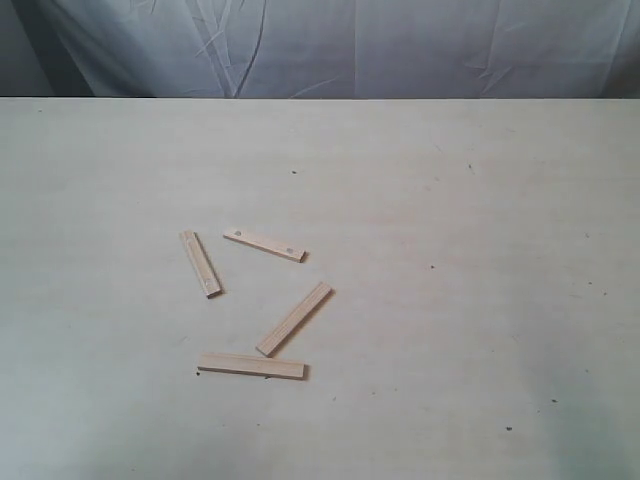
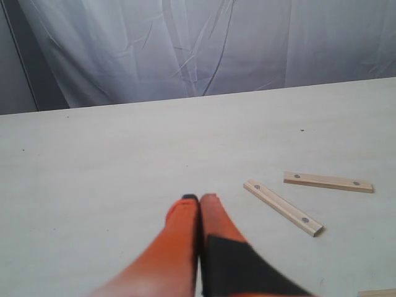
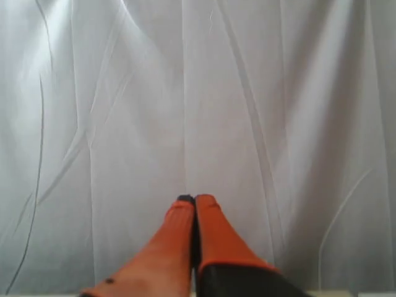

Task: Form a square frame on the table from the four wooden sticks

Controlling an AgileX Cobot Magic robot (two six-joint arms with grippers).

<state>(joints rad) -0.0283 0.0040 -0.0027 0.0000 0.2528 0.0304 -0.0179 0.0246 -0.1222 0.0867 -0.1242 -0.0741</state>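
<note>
Closest to the wrist lenses, sitting fully closed, orange tips pressing together, gripping nothing: left pincer (image 2: 199,198), hanging over the desk (image 1: 470,330). Right pincer (image 3: 193,199) likewise closed and empty, facing only white cloth (image 3: 278,93). Neither one showing up in the exterior view.

Moving out across the desk: nearest stick (image 1: 250,367) lying flat, roughly crosswise. Slanted stick (image 1: 294,318) angling away just behind it, lower end almost meeting it; contact or not, cannot tell. Further out, left-side stick (image 1: 201,263) running near-to-far with a slight tilt. Farthest stick (image 1: 265,245), showing two dark dots, lying near the left-side one but apart from it.

Judging the step: sitting at the very start, nothing squared up, no stick being held. Next move probably calling for opening the left pincer, coming down over the left-side stick, pinching across its narrow width, then sliding or lifting it into line as one side.
</note>
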